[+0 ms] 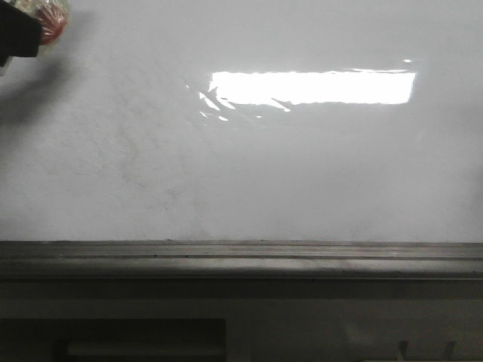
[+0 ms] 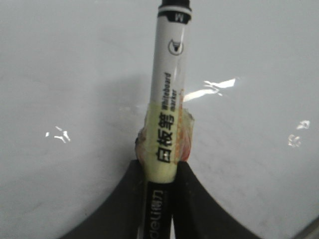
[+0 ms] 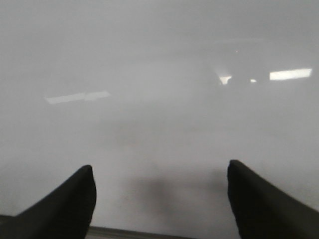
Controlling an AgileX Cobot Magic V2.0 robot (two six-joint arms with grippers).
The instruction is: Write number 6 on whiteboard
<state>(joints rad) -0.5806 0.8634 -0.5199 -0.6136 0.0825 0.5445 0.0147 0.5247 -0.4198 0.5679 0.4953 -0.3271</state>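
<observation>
The whiteboard [image 1: 226,173] fills the front view, glossy white with faint grey smudges. No number 6 shows on it in any view. My left gripper [image 1: 21,29] is at the board's top left corner, partly cut off by the frame. In the left wrist view the left gripper [image 2: 159,167] is shut on a white whiteboard marker [image 2: 169,74] wrapped in yellowish tape, pointing at the whiteboard [image 2: 60,74]. The marker's tip is out of view. My right gripper [image 3: 159,172] stands open and empty, facing the whiteboard [image 3: 149,99].
A grey metal ledge [image 1: 241,260] runs along the board's lower edge. A bright rectangular light glare [image 1: 313,87] sits on the upper right of the board. Below the ledge is a dark frame [image 1: 113,339].
</observation>
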